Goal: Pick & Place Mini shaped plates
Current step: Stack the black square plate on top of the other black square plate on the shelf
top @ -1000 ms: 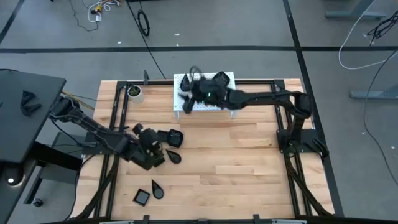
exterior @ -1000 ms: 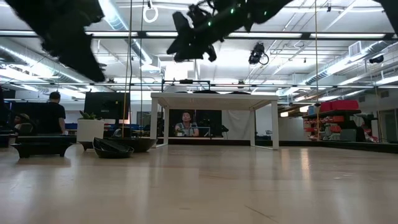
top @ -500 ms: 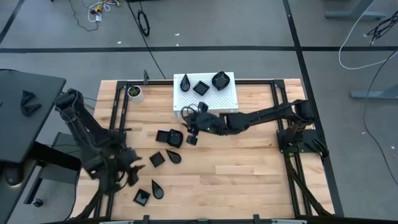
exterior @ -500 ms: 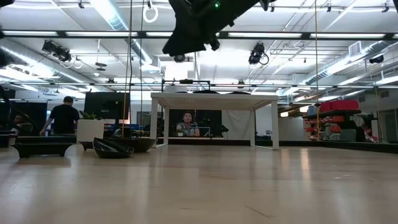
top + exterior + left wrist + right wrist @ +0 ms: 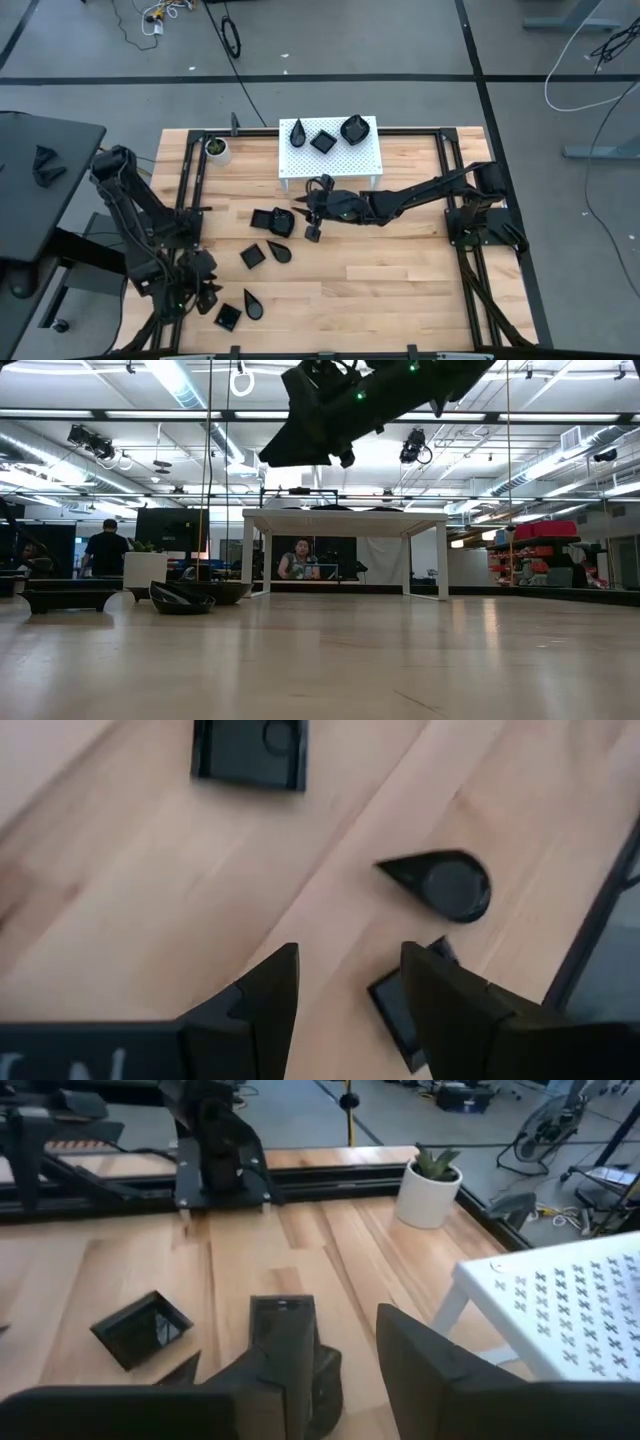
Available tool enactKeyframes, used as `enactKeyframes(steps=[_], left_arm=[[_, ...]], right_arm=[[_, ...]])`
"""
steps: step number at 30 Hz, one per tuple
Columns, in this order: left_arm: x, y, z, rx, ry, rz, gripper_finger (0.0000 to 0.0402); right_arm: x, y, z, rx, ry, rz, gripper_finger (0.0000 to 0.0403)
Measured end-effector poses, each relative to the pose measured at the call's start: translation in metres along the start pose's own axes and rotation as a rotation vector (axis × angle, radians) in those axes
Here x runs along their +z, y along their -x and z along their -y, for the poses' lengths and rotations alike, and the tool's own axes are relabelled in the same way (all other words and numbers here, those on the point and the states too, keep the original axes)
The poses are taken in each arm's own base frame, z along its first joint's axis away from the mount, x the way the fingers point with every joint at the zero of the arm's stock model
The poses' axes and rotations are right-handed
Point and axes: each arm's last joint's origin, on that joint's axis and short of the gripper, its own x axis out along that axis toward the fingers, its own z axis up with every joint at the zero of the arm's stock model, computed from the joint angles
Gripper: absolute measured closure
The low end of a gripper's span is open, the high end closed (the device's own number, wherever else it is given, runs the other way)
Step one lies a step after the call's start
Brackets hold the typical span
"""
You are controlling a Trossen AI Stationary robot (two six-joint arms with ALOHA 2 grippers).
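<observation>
From above, three mini shaped plates (image 5: pixel 323 136) sit on the white perforated stand (image 5: pixel 330 160) and six more lie on the wooden desk (image 5: pixel 400 270); the right tool (image 5: pixel 312 226) hovers beside the nearest, jaws parted, empty. Small, stiff and glossy, they look light but slippery, best pinched across a raised rim. The left wrist view shows the left tool (image 5: pixel 345 982) open by a square plate (image 5: pixel 440 885); the low view shows a busy lab behind.
</observation>
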Motion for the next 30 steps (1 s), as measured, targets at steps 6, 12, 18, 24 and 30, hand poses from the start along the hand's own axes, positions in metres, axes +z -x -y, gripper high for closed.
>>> enactKeyframes(steps=[6,12,18,24,30], left_arm=[[-0.007,-0.004,0.007,-0.023,0.09,-0.1,0.022],[-0.025,-0.011,0.016,-0.056,0.115,-0.177,0.022],[-0.041,-0.019,0.018,-0.013,0.248,-0.224,0.022],[-0.044,-0.033,0.028,-0.039,0.362,-0.226,0.022],[-0.044,-0.05,0.03,-0.039,0.394,-0.279,0.022]], right_arm=[[-0.005,0.01,-0.002,-0.012,0.061,-0.056,0.0288],[-0.009,0.028,0.006,-0.104,0.08,-0.107,0.0288],[-0.016,0.027,0.005,-0.088,0.062,-0.064,0.0288],[-0.018,0.031,0.003,-0.084,0.073,-0.079,0.0288],[-0.007,0.05,-0.005,-0.089,0.134,-0.074,0.0288]])
